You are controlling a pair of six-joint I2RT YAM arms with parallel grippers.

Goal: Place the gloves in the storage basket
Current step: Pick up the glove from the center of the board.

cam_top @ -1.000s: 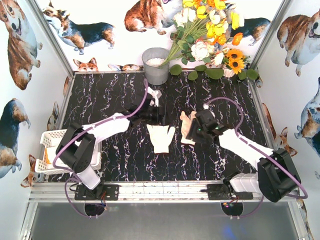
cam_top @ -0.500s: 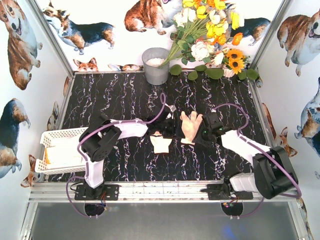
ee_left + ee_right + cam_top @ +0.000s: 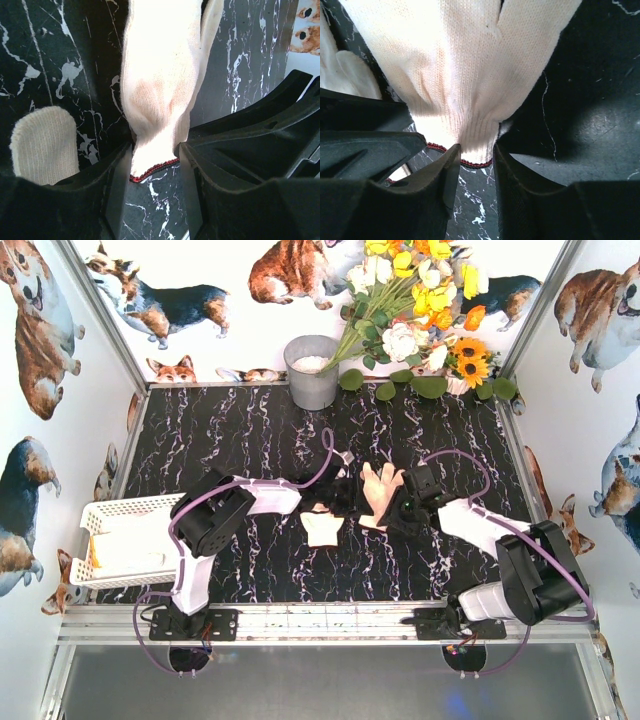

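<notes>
The left end effector (image 3: 154, 150) is pinching the dark-red-edged cuff of a white knitted fabric glove (image 3: 160, 75). Its two black fingers are pressing on the cuff from both sides, drawn in to a narrow gap with the fabric bunching between them. The rest of this glove is stretching straight away from the fingertips, lying on the black, white-veined marble worktop (image 3: 230, 430). In the overhead view its free end is showing just on the far side of the end effector.

The right end effector (image 3: 476, 147) is at the same knitted fabric glove (image 3: 455, 60), with its fingers part open around the ribbed, dark-red-edged cuff. This glove is fanning out ahead of the fingertips. In the overhead view its fingers are pointing toward the far side of the worktop, and its body is lying just beside the left end effector. Both end effectors are sitting close together near the middle of the worktop.

The white plastic rectangular storage basket with lattice sides (image 3: 125, 506) is standing well apart from both end effectors. It is lying off to the left of the left one, at the worktop's left edge near that arm's base, and farther again from the right one.
</notes>
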